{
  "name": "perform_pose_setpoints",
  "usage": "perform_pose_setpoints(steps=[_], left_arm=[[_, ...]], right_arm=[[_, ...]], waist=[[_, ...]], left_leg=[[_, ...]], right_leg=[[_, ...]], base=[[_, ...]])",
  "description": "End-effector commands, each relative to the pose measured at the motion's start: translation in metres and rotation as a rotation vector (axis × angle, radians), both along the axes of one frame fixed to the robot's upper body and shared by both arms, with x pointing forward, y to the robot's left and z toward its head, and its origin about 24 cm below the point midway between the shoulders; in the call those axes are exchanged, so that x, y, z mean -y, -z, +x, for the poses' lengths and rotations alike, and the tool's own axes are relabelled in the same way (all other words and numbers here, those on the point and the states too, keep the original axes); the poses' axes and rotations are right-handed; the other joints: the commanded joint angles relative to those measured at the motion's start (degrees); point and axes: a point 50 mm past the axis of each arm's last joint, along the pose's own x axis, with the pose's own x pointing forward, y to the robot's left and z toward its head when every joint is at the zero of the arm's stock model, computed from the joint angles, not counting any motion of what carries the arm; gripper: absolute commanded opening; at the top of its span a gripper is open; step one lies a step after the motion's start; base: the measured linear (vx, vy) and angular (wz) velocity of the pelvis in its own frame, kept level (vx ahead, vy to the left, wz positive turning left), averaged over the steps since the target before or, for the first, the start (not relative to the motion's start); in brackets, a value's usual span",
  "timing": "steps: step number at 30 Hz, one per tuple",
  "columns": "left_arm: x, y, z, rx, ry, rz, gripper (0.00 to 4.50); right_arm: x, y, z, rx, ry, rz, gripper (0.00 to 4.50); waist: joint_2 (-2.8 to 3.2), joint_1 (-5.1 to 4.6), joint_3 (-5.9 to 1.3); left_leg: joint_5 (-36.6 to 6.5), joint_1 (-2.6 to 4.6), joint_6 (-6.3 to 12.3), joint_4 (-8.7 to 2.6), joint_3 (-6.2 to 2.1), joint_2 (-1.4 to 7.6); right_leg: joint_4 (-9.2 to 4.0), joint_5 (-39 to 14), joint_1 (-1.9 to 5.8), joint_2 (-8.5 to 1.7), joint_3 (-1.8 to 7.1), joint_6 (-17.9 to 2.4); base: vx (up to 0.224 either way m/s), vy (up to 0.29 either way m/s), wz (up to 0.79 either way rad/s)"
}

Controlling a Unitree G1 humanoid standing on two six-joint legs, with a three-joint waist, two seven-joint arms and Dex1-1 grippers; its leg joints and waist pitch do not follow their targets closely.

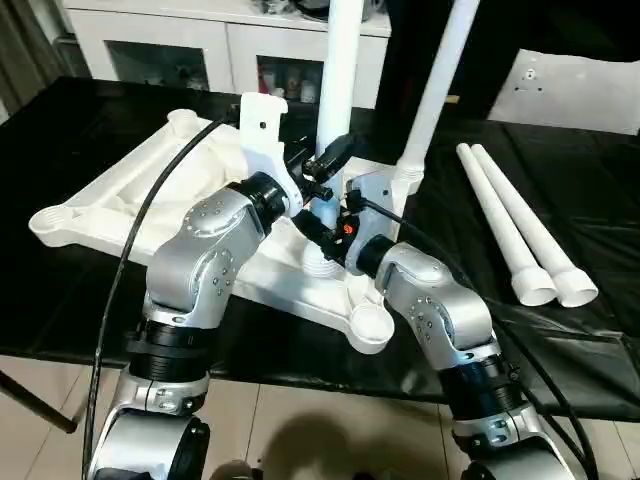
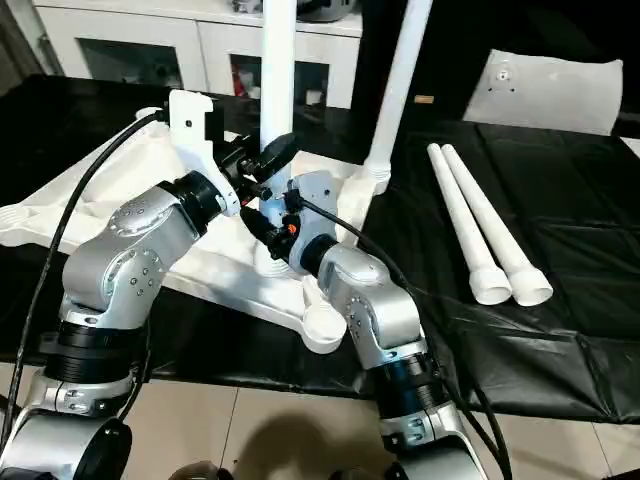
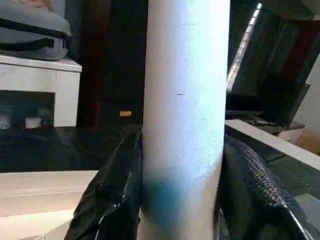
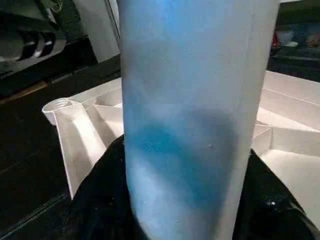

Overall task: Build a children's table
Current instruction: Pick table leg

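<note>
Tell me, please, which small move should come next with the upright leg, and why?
Probably turn the leg to screw it into its socket. Both end effectors, left and right, clasp it upright over the tabletop; two legs lie unused.

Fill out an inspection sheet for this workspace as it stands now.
Surface: black-covered table, wrinkled at the right.
Job's things: tabletop lies underside up; two legs stand in it, near leg and far leg; two loose legs lie side by side to the right.
Clutter: nothing seen.
End effectors: left end effector and right end effector each have fingers on both sides of the near leg.
Cables: black cable runs along the left forearm.
Surroundings: white glass-door cabinets; flat white sheet behind.
</note>
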Motion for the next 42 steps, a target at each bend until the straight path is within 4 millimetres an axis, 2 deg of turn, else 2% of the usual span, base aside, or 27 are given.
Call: perform_pose_setpoints(steps=[1, 7, 8, 10, 14, 16, 20, 25, 27, 32, 33, 36, 39, 40, 42], left_arm=[[0.003, -0.009, -0.003, 0.051, -0.005, 0.009, 1.82], [0.0, -0.009, 0.0, 0.03, -0.048, -0.007, 1.82], [0.0, -0.009, 0.001, 0.027, -0.047, -0.019, 2.17], [-0.002, -0.01, 0.0, 0.004, -0.015, -0.056, 2.52], [-0.006, -0.011, 0.0, 0.006, 0.0, -0.075, 2.73], [-0.006, -0.011, -0.001, 0.002, 0.027, -0.094, 2.97], [-0.012, -0.014, -0.005, -0.037, 0.125, -0.225, 2.99], [-0.014, -0.015, -0.007, -0.048, 0.179, -0.28, 2.99], [-0.018, -0.017, -0.014, -0.056, 0.277, -0.357, 2.99], [-0.023, -0.016, -0.016, -0.05, 0.311, -0.344, 2.99], [-0.023, -0.016, -0.016, -0.043, 0.31, -0.333, 2.73], [-0.026, -0.015, -0.014, -0.027, 0.298, -0.289, 2.63], [-0.027, -0.012, -0.013, -0.039, 0.284, -0.245, 2.29], [-0.027, -0.011, -0.014, -0.052, 0.298, -0.255, 2.59], [-0.027, -0.011, -0.016, -0.074, 0.345, -0.295, 2.59]], right_arm=[[0.001, -0.003, 0.0, -0.002, -0.017, 0.022, 1.91], [0.003, -0.006, -0.002, 0.017, -0.042, 0.049, 1.91], [0.003, -0.007, -0.002, 0.019, -0.045, 0.052, 1.91], [0.005, -0.01, -0.003, 0.039, -0.075, 0.072, 1.91], [0.009, -0.015, -0.006, 0.067, -0.128, 0.092, 1.91], [0.01, -0.016, -0.007, 0.073, -0.151, 0.098, 1.9], [0.017, -0.018, -0.013, 0.092, -0.231, 0.114, 1.9], [0.021, -0.021, -0.015, 0.099, -0.257, 0.138, 1.9], [0.027, -0.026, -0.019, 0.115, -0.311, 0.174, 1.9], [0.032, -0.029, -0.022, 0.13, -0.358, 0.188, 1.9], [0.033, -0.03, -0.023, 0.133, -0.367, 0.19, 1.9], [0.035, -0.031, -0.025, 0.137, -0.383, 0.188, 1.9], [0.036, -0.031, -0.025, 0.136, -0.385, 0.185, 1.9], [0.037, -0.031, -0.025, 0.136, -0.385, 0.183, 1.9], [0.038, -0.03, -0.026, 0.134, -0.385, 0.175, 1.9]], waist=[[-0.1, 0.0, -4.38], [-0.11, 0.02, -4.41], [-0.16, 0.01, -4.38], [-0.17, 0.08, -4.41], [-0.19, 0.12, -4.41], [-0.23, 0.19, -4.4], [-0.38, 0.26, -4.39], [-0.35, 0.35, -4.36], [-0.35, 0.42, -4.38], [-0.38, 0.47, -4.33], [-0.33, 0.41, -4.3], [-0.32, 0.41, -4.32], [-0.15, 0.41, -4.36], [-0.21, 0.41, -4.4], [-0.09, 0.48, -4.44]], left_leg=[[-10.6, 0.6, -1.5, -4.3, -0.87, 2.76], [-10.5, 0.58, -1.22, -4.23, -0.85, 2.77], [-10.6, 0.55, -1.17, -4.24, -0.83, 2.76], [-10.4, 0.55, -1.11, -4.18, -0.8, 2.73], [-10.1, 0.56, -0.48, -4.15, -0.83, 2.8], [-9.9, 0.5, -0.24, -4.09, -0.78, 2.72], [-10.1, 0.54, -0.15, -4.03, -0.69, 2.68], [-10.3, 0.53, 0.2, -4.06, -0.76, 2.73], [-10.2, 0.58, 0.09, -3.98, -0.7, 2.68], [-10.1, 0.58, 0.59, -4.04, -0.75, 2.71], [-10.3, 0.54, 0.46, -4.07, -0.76, 2.72], [-10.4, 0.57, -0.04, -4.12, -0.83, 2.76], [-10.1, 0.6, -0.23, -4.15, -0.86, 2.77], [-9.9, 0.62, -0.29, -4.08, -0.8, 2.76], [-9.6, 0.62, -0.39, -4.03, -0.77, 2.75]], right_leg=[[-3.61, -12.9, 3.11, -3.45, 3.36, -7.6], [-3.64, -12.9, 3.17, -3.46, 3.35, -7.9], [-3.67, -13.0, 3.18, -3.45, 3.36, -7.9], [-3.62, -13.0, 3.23, -3.5, 3.33, -8.1], [-3.62, -12.5, 3.22, -3.44, 3.31, -8.4], [-3.62, -12.8, 3.27, -3.49, 3.31, -8.5], [-3.67, -13.4, 3.29, -3.54, 3.27, -8.9], [-3.75, -14.0, 3.21, -3.47, 3.23, -9.1], [-3.68, -14.3, 3.28, -3.55, 3.23, -9.2], [-3.81, -14.6, 3.25, -3.42, 3.17, -9.0], [-3.9, -15.4, 3.25, -3.41, 3.19, -8.5], [-3.92, -15.9, 3.22, -3.38, 3.2, -7.9], [-3.81, -15.1, 3.25, -3.37, 3.22, -8.0], [-3.74, -14.5, 3.26, -3.41, 3.25, -8.3], [-3.55, -13.5, 3.28, -3.42, 3.24, -9.0]], base=[[0.0, 0.0, 0.0], [0.0, 0.0, 0.0], [0.0, 0.0, 0.0], [0.0, 0.0, 0.0], [0.0, 0.0, 0.0], [0.0, 0.0, 0.0], [0.0, 0.0, 0.0], [0.0, 0.0, 0.0], [0.0, 0.0, 0.0], [0.0, 0.0, 0.0], [0.0, 0.0, 0.0], [0.0, 0.0, 0.0], [0.0, 0.0, 0.0], [0.0, 0.0, 0.0], [0.0, 0.0, 0.0]])
